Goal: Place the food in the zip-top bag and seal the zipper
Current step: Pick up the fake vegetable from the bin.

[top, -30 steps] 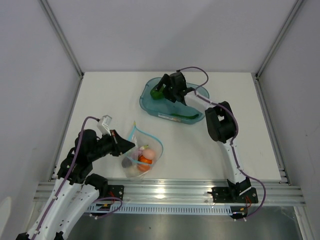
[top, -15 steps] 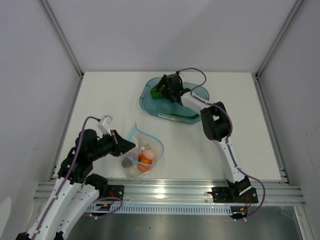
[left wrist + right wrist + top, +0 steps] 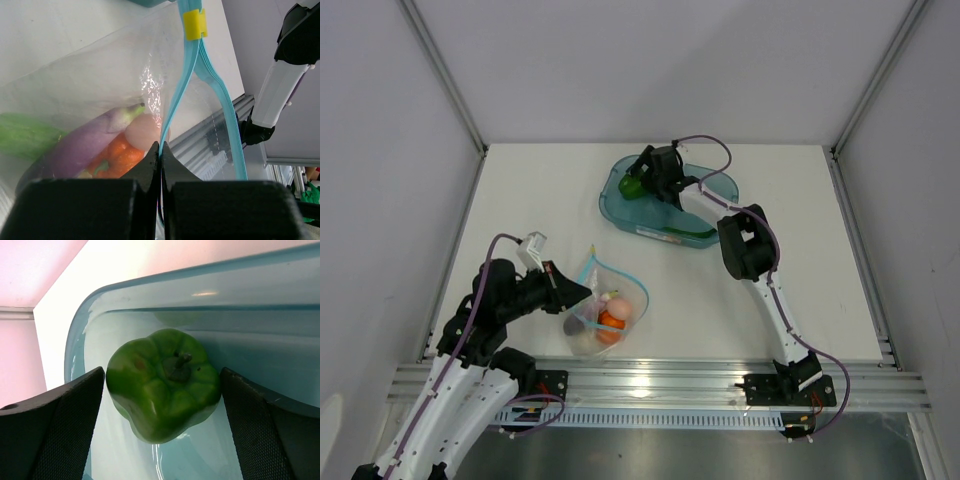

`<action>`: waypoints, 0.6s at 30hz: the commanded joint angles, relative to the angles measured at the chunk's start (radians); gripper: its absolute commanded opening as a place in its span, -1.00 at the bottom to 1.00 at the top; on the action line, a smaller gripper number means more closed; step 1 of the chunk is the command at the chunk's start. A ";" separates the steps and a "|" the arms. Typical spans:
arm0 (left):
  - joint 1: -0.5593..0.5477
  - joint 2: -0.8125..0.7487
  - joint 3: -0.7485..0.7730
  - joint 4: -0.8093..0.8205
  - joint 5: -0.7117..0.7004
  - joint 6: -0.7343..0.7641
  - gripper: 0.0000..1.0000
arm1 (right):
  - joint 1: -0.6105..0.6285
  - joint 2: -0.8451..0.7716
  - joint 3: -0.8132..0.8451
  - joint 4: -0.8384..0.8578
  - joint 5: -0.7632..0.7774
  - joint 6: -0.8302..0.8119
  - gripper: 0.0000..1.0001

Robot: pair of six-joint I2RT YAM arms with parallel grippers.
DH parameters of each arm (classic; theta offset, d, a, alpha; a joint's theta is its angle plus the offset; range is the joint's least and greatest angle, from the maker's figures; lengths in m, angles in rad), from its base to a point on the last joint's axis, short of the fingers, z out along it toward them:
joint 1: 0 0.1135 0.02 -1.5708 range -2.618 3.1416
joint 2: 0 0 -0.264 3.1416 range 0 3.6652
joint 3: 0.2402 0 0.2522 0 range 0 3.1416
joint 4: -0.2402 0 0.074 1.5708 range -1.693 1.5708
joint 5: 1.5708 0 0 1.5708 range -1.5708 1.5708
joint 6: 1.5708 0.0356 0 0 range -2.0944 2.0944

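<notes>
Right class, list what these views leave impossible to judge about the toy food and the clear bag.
Right wrist view: whether the jaws touch the green toy bell pepper in the teal translucent tub; the gaps look too slim.
Left wrist view: the light green long vegetable is cut by the left edge; the left gripper hides part of the clear crinkly bag.
Top view: the bagged food is too small to count.

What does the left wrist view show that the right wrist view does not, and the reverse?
Only left wrist: the zip-top bag, the left gripper pinching its zipper, with purple eggplant, orange vegetable and egg inside. Only right wrist: the green bell pepper in the teal tub, flanked by the fingers of the right gripper. Both: the white table.
</notes>
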 commanded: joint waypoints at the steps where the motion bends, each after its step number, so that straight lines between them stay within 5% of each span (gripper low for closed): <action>1: 0.006 0.006 -0.004 0.026 0.011 -0.010 -0.99 | -0.005 0.037 0.027 0.014 0.000 0.027 0.91; 13: 0.006 0.003 -0.012 0.031 0.016 -0.013 -0.99 | -0.010 -0.008 -0.068 0.090 -0.018 0.042 0.02; 18: 0.006 0.005 -0.009 0.032 0.019 -0.013 -0.99 | -0.019 -0.067 -0.148 0.181 -0.032 0.010 -0.66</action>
